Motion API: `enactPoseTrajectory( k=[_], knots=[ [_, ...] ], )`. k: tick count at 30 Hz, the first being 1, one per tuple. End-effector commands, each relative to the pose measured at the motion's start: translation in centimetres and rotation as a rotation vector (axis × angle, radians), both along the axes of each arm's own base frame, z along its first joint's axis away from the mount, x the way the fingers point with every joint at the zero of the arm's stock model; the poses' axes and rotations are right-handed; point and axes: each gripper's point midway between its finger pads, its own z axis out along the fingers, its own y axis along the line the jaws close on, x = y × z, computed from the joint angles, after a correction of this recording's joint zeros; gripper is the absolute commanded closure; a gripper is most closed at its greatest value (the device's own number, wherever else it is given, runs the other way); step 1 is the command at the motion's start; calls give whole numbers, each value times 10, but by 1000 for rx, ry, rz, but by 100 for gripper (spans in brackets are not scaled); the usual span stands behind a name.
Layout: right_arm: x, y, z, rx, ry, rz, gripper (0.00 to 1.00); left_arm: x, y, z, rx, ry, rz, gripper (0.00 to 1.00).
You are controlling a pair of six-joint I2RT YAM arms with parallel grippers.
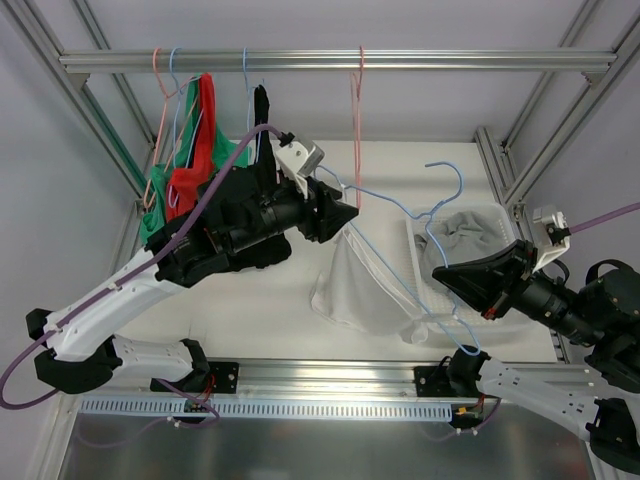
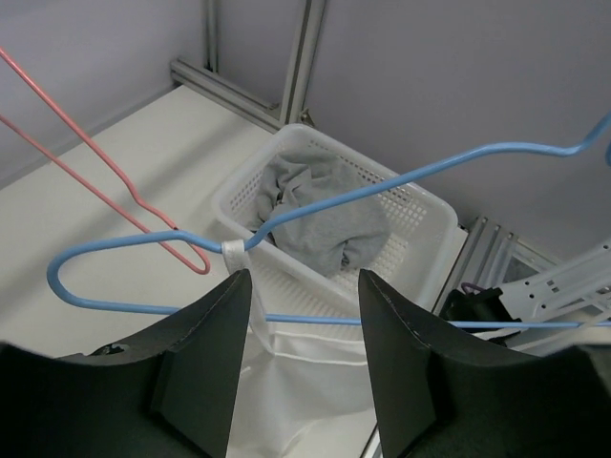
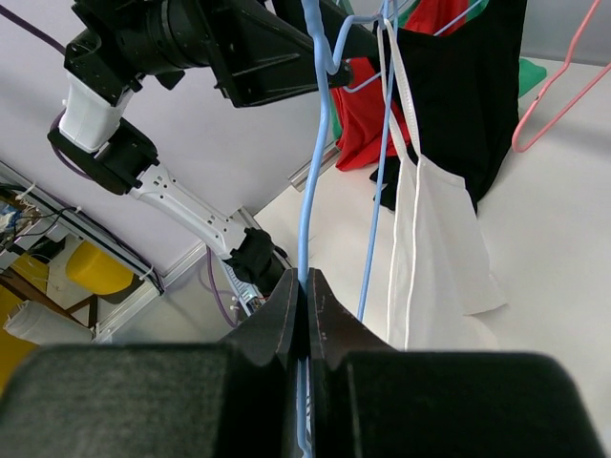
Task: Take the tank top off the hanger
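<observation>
A white tank top (image 1: pixel 358 283) hangs by its straps from a blue wire hanger (image 1: pixel 405 270) held slanted above the table. My right gripper (image 1: pixel 437 273) is shut on the hanger's wire (image 3: pixel 310 143) between its hook and its lower end, jaws pressed flat on it (image 3: pixel 305 279). My left gripper (image 1: pixel 352 215) is at the hanger's upper end. In the left wrist view its jaws (image 2: pixel 305 277) stand apart, with the hanger's bar (image 2: pixel 305 320) and the tank top's neckline (image 2: pixel 296 382) in the gap. One white strap (image 2: pixel 235 250) loops over the wire just beside the left finger (image 2: pixel 205 353).
A white basket (image 1: pixel 497 215) holding grey cloth (image 2: pixel 329 215) stands at the right. Green, red and black garments (image 1: pixel 195 165) hang on hangers from the rail (image 1: pixel 330 62) at the back left. An empty pink hanger (image 1: pixel 357 110) hangs mid-rail. Frame posts edge the table.
</observation>
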Motion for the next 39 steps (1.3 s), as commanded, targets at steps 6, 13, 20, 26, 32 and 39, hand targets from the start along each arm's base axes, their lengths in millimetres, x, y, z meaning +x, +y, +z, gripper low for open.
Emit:
enactPoseTrajectory(
  k=[6, 13, 20, 26, 32, 39],
  knots=[
    [-7, -1, 28, 64, -40, 29, 100, 9, 9, 0, -21, -53, 56, 58],
    [-4, 3, 27, 54, -41, 27, 100, 13, 13, -11, 3, -57, 81, 60],
    [-7, 10, 28, 59, -36, 61, 100, 20, 18, -12, 18, -84, 115, 68],
    [-6, 8, 30, 62, -46, 53, 100, 29, 22, -20, 33, -81, 150, 85],
    [-1, 8, 29, 54, -53, 33, 100, 25, 24, -21, 31, -85, 133, 92],
    [1, 8, 26, 43, -54, 21, 100, 20, 30, -19, 21, -92, 129, 75]
  ],
)
